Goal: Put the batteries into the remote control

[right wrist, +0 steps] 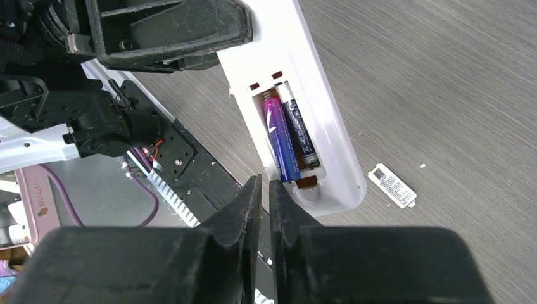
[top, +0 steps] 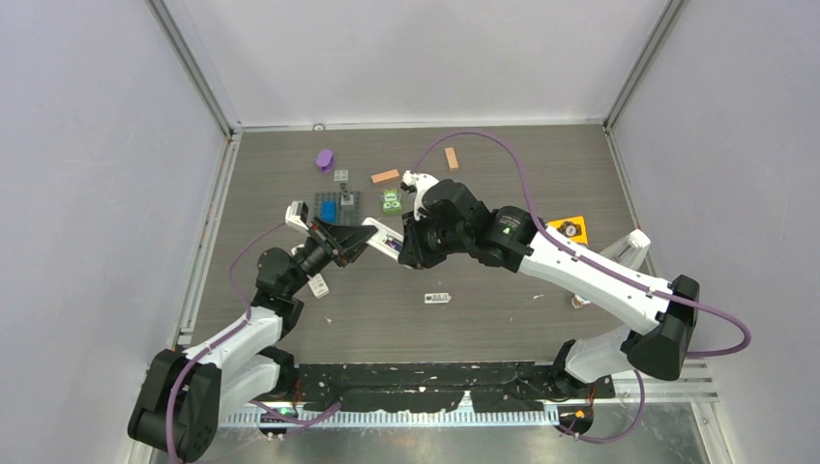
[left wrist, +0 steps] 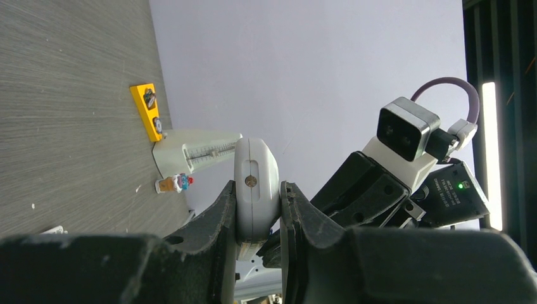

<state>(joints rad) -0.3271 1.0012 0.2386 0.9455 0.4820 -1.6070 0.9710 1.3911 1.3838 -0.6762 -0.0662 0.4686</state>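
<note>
My left gripper (top: pixel 353 242) is shut on one end of the white remote control (top: pixel 385 235) and holds it above the table; in the left wrist view the remote (left wrist: pixel 255 164) stands end-on between the fingers (left wrist: pixel 225 209). The right wrist view shows the remote (right wrist: pixel 316 82) with its back compartment uncovered. A purple battery (right wrist: pixel 280 142) and a dark battery (right wrist: pixel 299 130) lie side by side inside. My right gripper (right wrist: pixel 265 180) hovers just off the remote's near end. Its jaws are almost touching, with nothing between them. In the top view the right gripper (top: pixel 411 253) sits right over the remote.
Behind the arms lie a purple piece (top: pixel 325 159), two tan blocks (top: pixel 385 176) (top: pixel 451 158), a grey plate with a blue brick (top: pixel 338 205) and a green item (top: pixel 391 201). A yellow block (top: pixel 571 230) and a white wedge (top: pixel 629 246) lie right. The remote's small white battery cover lies near the front.
</note>
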